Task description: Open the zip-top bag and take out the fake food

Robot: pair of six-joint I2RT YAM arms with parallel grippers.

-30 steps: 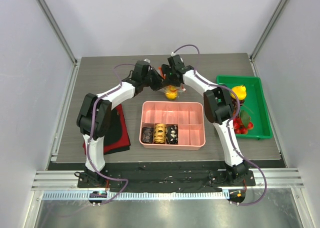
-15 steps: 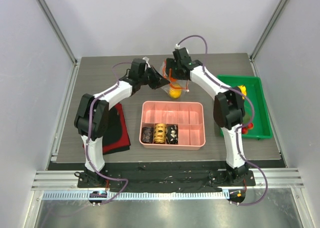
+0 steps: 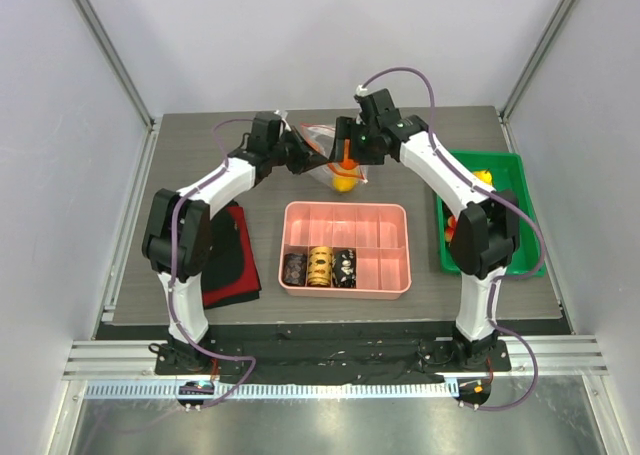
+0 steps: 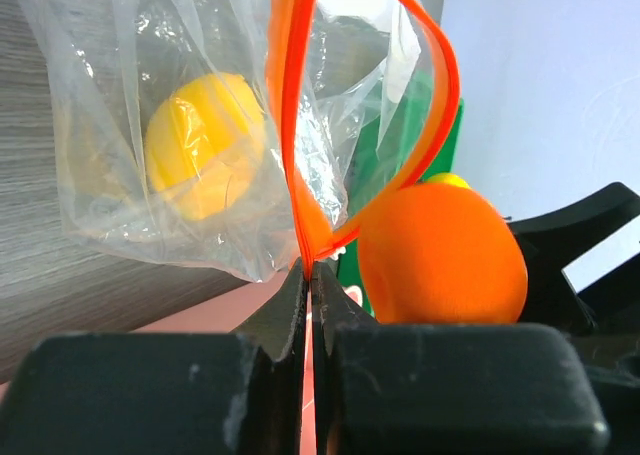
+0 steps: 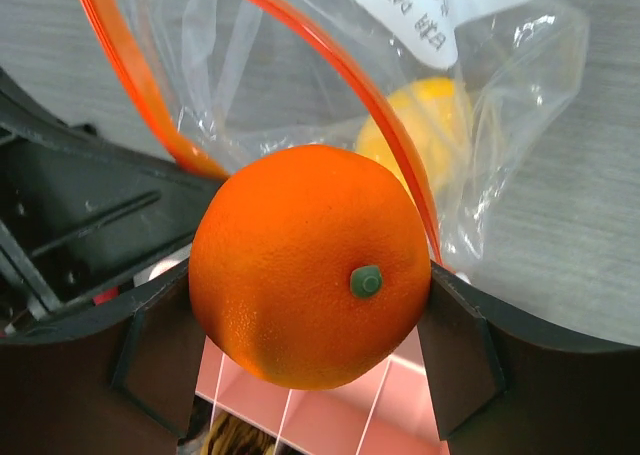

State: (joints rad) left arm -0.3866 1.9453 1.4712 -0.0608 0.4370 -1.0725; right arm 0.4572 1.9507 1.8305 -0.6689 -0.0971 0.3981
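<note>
The clear zip-top bag [image 3: 322, 147] hangs above the table behind the pink tray. My left gripper [image 4: 310, 271] is shut on its red-orange zip strip [image 4: 288, 125]. The bag's mouth gapes open [image 5: 300, 35]. A yellow piece of fake food [image 4: 205, 147] still lies inside the bag [image 5: 432, 125], low near the table [image 3: 343, 183]. My right gripper [image 5: 310, 305] is shut on an orange fake fruit [image 5: 310, 265] with a green stem, held just outside the bag's mouth [image 3: 347, 158] [image 4: 440, 257].
A pink compartment tray [image 3: 346, 208] sits in front of the bag, with three dark and gold cylinders [image 3: 320, 267] in its near-left cells. A green bin [image 3: 480, 156] at the right holds yellow and red fruit. A dark cloth [image 3: 232, 257] lies at the left.
My right gripper has moved up and to the right, drawing the orange out of the bag's mouth. My left gripper has shifted slightly left, still pinching the zip strip.
</note>
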